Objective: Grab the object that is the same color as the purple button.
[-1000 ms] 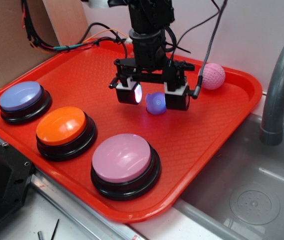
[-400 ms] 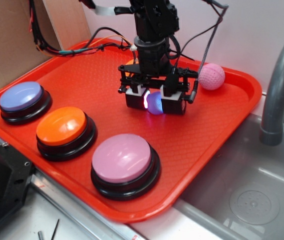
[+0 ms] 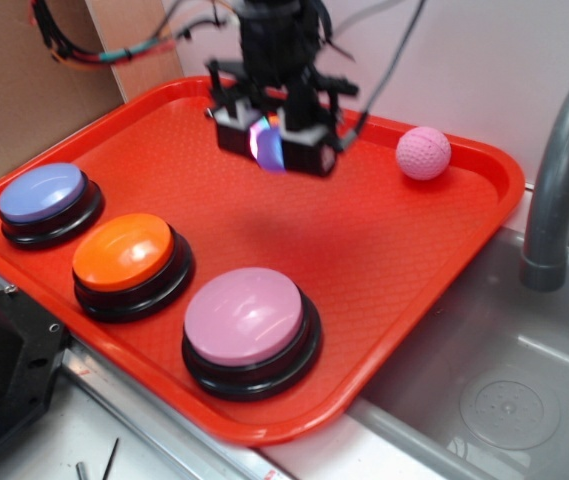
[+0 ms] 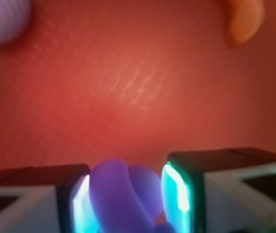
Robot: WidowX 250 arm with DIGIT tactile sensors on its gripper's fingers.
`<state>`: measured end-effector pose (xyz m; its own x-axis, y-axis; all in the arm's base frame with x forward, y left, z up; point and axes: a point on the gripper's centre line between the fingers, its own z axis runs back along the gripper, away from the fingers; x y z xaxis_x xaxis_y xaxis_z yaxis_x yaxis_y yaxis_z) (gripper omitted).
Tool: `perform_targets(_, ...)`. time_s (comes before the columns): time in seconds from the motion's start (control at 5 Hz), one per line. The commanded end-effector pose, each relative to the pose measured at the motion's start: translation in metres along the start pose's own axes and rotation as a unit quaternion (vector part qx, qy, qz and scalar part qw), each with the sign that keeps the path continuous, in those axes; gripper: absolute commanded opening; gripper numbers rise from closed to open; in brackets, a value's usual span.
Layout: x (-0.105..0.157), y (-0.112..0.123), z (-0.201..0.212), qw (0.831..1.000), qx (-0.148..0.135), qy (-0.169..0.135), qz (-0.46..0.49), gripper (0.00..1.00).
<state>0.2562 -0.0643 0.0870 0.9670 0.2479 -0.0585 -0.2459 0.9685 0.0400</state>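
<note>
Pincer (image 3: 271, 143) clamps the purple toy (image 4: 123, 194), mostly hidden between glowing pads (image 4: 175, 191).

The object (image 3: 270, 147) is a small rounded toy of violet-purple color. It sits between the two fingers of the gripper (image 3: 272, 143), which press on it from both sides, and it is lifted above the red tray (image 3: 404, 260), not touching it. In the wrist view the object (image 4: 124, 194) looks smooth and bulging, with a curved fold on its surface, and the lit pads touch its sides. The purple button (image 3: 42, 192) is a round periwinkle dome on a black base. It stands at the left end of the tray, just beside the orange button (image 3: 124, 250).
</note>
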Motion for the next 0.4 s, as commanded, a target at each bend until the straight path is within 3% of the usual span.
perform_targets(0.0,-0.01,0.038,0.09,0.998,-0.047,-0.046,-0.011,0.0)
perform_targets(0.2,-0.018,0.059,0.116,0.996,-0.064,-0.058,0.026,0.0)
